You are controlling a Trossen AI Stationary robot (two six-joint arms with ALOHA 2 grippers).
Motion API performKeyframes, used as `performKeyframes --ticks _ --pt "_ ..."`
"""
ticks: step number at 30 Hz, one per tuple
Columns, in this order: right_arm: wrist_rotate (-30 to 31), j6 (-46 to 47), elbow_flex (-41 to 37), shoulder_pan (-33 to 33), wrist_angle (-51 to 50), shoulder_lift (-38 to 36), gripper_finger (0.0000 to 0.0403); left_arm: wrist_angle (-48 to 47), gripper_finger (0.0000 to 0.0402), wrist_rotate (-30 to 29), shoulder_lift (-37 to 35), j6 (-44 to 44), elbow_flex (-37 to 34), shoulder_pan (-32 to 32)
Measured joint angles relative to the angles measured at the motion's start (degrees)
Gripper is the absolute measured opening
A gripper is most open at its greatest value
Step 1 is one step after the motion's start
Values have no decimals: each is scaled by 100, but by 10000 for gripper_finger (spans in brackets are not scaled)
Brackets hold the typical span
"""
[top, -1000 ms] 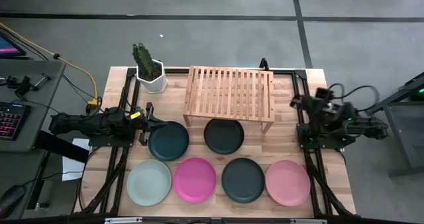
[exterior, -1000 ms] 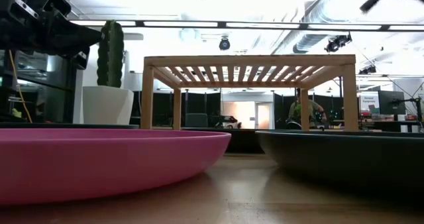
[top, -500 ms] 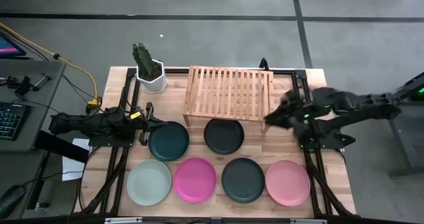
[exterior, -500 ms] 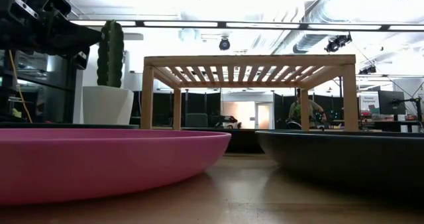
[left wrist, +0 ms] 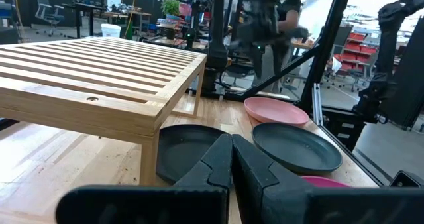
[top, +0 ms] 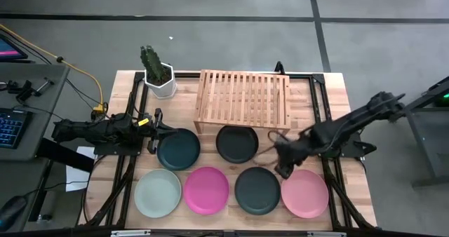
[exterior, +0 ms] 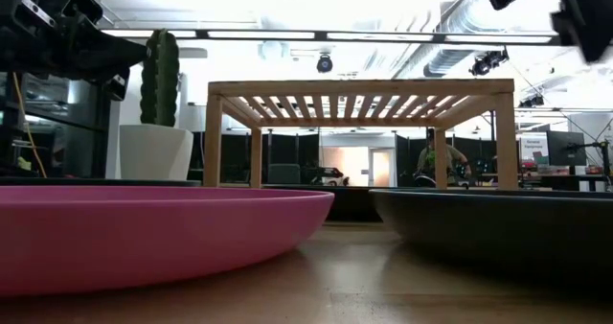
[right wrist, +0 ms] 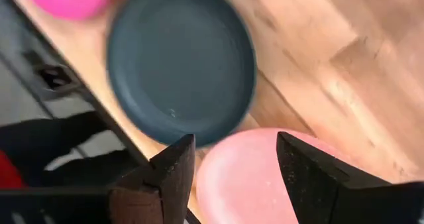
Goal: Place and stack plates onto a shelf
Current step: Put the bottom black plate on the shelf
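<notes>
We find a light-wood table (top: 126,83) bearing six plates (top: 206,190), a slatted shelf (top: 243,97) at twelve o'clock, cactus pot (top: 161,82) at eleven.

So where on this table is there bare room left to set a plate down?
The shelf top is bare, as is the wood right of it, above the light pink plate. The front is crowded: six plates in two rows, and the right gripper hovers there.

6 plates (top: 237,143) lie flat before the bare slatted shelf (top: 243,97)
</notes>
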Motion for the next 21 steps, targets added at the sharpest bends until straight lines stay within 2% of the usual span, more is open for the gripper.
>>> performKeyframes --ticks 5,12,16,21 --pt "114 181 0 206 60 840 195 0 0 -1 0 0 0 1" --pt "237 -443 0 -91 758 1968 195 0 0 -2 2 0 1 2" --pt "255 -750 0 -227 792 2390 195 0 0 -2 2 0 0 0" --pt "253 -1090 0 -240 1010 2537 195 0 0 0 1 0 1 1"
